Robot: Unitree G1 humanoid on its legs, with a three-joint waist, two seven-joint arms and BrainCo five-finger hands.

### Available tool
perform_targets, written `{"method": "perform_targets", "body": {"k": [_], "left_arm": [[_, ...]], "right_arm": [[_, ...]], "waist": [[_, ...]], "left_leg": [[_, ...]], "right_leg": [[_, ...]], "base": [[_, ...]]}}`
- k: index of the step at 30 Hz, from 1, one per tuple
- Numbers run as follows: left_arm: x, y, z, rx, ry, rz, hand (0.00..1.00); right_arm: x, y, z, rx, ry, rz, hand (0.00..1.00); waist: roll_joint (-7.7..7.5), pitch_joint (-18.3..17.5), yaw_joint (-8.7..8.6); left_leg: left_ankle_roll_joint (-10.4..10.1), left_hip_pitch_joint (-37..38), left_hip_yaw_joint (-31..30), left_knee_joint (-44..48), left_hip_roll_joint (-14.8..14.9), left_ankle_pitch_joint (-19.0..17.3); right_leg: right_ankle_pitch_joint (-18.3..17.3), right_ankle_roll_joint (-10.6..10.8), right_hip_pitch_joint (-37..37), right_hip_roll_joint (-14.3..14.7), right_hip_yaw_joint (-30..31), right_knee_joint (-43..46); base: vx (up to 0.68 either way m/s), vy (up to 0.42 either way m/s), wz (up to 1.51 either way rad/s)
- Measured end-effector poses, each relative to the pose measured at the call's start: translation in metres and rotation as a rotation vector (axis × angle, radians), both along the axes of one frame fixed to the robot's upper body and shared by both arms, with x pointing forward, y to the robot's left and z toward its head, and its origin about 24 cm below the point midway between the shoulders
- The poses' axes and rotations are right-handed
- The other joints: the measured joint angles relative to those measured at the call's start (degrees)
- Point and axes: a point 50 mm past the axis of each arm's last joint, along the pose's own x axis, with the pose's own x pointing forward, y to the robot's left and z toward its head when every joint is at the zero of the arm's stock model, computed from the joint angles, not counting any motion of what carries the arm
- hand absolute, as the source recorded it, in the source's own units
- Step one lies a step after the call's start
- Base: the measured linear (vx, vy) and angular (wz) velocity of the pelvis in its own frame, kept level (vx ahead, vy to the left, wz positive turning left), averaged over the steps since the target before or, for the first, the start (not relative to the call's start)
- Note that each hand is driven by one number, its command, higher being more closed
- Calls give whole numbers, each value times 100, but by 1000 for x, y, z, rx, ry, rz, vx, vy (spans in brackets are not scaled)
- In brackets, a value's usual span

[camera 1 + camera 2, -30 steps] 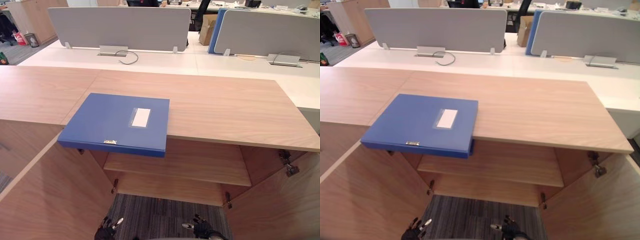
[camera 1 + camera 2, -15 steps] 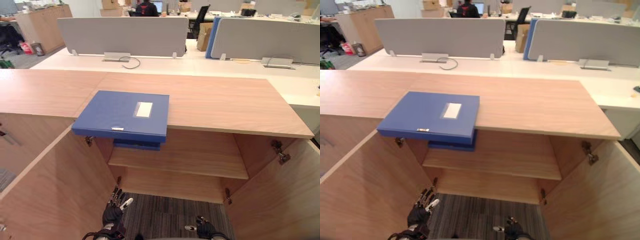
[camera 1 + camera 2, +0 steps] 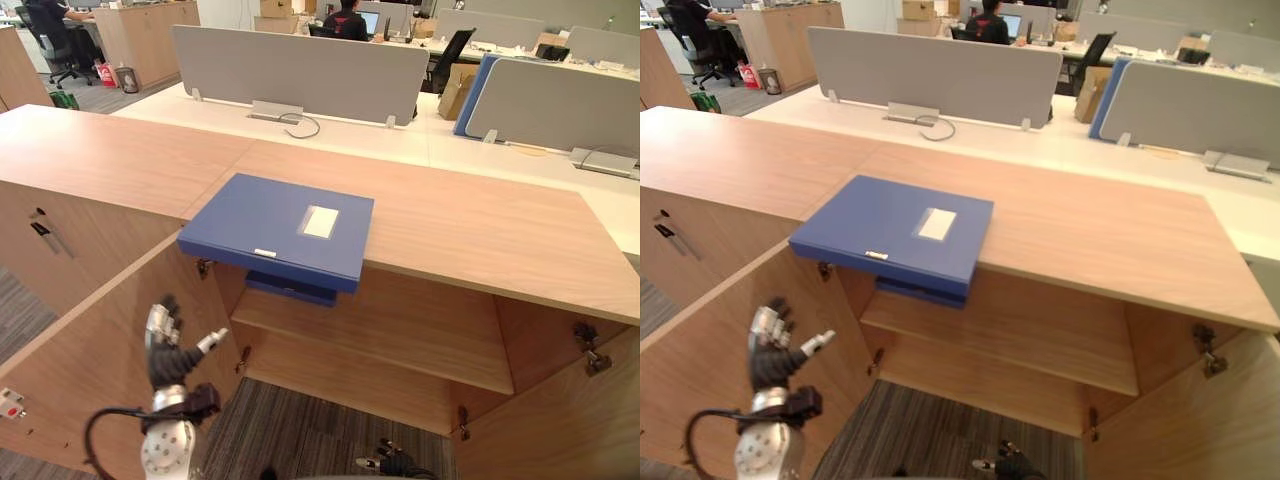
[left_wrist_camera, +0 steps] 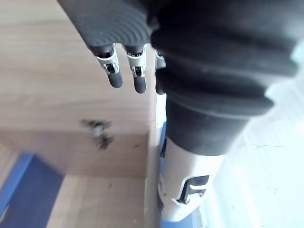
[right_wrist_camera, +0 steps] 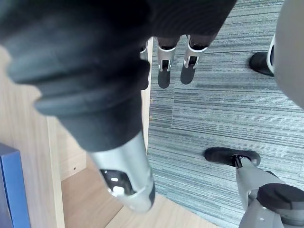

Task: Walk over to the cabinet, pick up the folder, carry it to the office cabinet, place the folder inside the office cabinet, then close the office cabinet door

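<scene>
1. On the cabinet top, the blue folder lies flat, its near edge overhanging the open front.
2. Its white label is too small to read.
3. Left hand, at the folder's 7 o'clock, is empty, fingers loosely spread.
4. Right hand, at 5 o'clock, hangs empty, fingers straight.

folder: on the cabinet top, overhanging its near edge
left hand: near left, by open door

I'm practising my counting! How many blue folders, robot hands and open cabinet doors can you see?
Blue folders: 2
Robot hands: 2
Open cabinet doors: 2
Total: 6
</scene>
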Motion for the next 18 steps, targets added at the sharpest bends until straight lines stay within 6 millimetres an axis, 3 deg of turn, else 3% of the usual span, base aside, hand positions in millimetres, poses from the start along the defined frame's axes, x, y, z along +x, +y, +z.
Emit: {"method": "perform_targets", "body": {"k": [4, 8, 14, 18], "left_arm": [[-4, -2, 43, 404, -108, 193, 0], [4, -28, 65, 589, -224, 168, 0], [16, -50, 79, 825, -334, 70, 0], [29, -47, 68, 967, -286, 30, 0]], "right_arm": [[2, 9, 1, -1, -9, 73, 0], [2, 9, 1, -15, -13, 98, 0], [-1, 9, 0, -18, -19, 99, 0], [-4, 8, -1, -18, -10, 100, 0]], "waist": [[8, -26, 3], [39, -52, -47], [54, -272, -146], [65, -359, -148]], "left_leg": [[57, 70, 50, -32, -2, -47], [48, 65, 79, -36, 12, -25], [-26, -55, 311, -8, 157, 41], [-51, -44, 389, -5, 194, 22]], "right_leg": [[-6, -6, -2, -1, 24, 69], [-57, -53, -70, 24, 55, 59], [35, -123, -280, 183, 378, -113], [73, -140, -270, 235, 476, -201]], "base": [[-47, 24, -6], [-64, 13, -11], [-3, 1, -21], [51, -16, -14]]}}
